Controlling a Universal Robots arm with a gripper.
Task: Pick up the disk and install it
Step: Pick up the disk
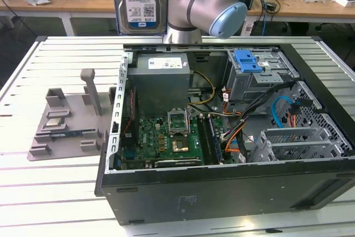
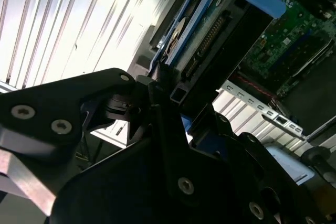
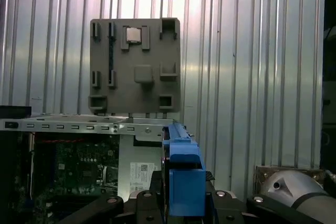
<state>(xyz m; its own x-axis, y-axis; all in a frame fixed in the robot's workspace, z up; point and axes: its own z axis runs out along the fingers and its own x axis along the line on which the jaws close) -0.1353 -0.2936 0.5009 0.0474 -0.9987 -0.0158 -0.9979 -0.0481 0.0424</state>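
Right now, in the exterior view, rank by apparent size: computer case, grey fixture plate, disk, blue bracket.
1. computer case
2. grey fixture plate
3. disk, held aloft, so its distance from the camera is unsure
4. blue bracket

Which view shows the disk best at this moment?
The exterior view: the disk faces the camera, label out, above the case. The second wrist view shows its connector edge; the first wrist view, a blue rail end-on.
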